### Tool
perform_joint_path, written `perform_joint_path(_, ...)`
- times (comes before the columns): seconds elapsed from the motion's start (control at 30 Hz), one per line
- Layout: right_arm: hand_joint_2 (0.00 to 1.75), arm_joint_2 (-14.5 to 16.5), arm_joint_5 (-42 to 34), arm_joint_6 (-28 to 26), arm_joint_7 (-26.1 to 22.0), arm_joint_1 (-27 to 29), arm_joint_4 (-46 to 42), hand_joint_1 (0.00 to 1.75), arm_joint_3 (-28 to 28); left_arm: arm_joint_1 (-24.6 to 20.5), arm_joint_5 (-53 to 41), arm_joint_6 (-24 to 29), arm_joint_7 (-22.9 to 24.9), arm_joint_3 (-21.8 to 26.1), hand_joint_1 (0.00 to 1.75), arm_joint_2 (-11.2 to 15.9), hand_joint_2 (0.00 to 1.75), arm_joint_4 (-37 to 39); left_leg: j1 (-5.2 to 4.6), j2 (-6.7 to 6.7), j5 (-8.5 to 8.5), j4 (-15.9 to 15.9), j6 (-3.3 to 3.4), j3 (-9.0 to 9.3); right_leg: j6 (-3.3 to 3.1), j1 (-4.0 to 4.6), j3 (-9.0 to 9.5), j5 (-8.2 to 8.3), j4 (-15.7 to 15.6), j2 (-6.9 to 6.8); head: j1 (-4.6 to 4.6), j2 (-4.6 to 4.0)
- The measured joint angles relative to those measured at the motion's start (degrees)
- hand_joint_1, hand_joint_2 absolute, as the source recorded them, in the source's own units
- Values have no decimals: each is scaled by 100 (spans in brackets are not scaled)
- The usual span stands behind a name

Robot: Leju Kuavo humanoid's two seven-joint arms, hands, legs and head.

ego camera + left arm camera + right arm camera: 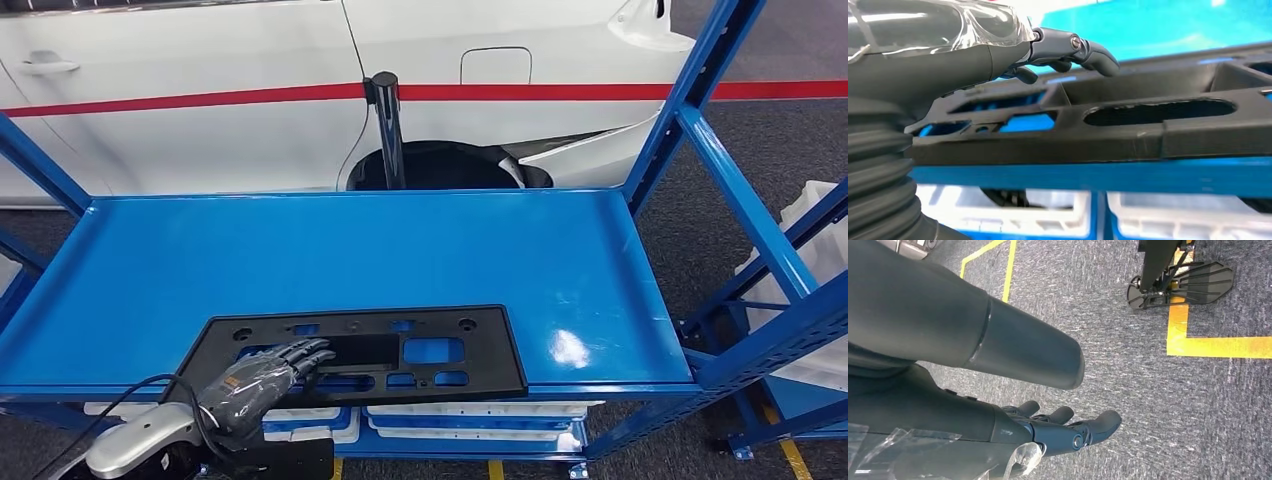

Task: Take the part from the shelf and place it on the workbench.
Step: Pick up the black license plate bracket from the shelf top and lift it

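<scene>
The flat black plastic part with cut-outs (365,352) lies at the blue metal shelf's (350,250) front edge. The left robot hand (262,378) rests fingers extended on it (nothing gripped); curl fingers through a cut-out, lift level. The right robot hand (1068,432) hangs empty.

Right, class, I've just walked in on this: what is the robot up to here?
The robot's left hand reaches over a flat black plastic part with cut-outs, which lies at the front edge of the blue metal shelf. Its fingers stretch above the part, not closed on it. The right hand hangs open above the grey carpet floor, holding nothing.
</scene>
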Motion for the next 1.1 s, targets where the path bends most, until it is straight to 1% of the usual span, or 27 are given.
perform_joint_path(0.27,0,0,-13,-1,-4,1,0,0,-2,-55,-1203,300,-129,-131,0,62,175,36,0,0,0,1,0,-1,0,0,0,0,0,0,0,0)
perform_joint_path(0.5,0,0,-14,0,28,0,0,0,-2,84,-2014,796,-322,23,0,62,175,239,0,1,-1,0,0,-2,0,0,-3,-1,0,0,0,0)
perform_joint_path(0.73,0,1,22,0,40,1,0,0,-2,326,-2264,1335,-454,307,0,62,175,479,0,1,-1,0,0,-3,0,0,-3,-2,0,1,0,0)
perform_joint_path(0.93,0,1,38,0,40,-1,0,0,-2,464,-2366,1552,-483,476,0,62,175,674,0,1,-1,0,0,-4,0,0,-3,-2,0,0,0,0)
perform_joint_path(1.07,0,2,74,0,40,0,0,0,-2,598,-2549,2124,-579,624,0,37,175,888,0,2,-1,0,0,-3,0,0,-4,-2,0,1,0,0)
perform_joint_path(1.1,0,2,83,0,40,0,0,0,-2,628,-2578,2245,-608,661,44,31,175,950,0,2,-1,0,0,-4,0,0,-5,-2,0,1,0,0)
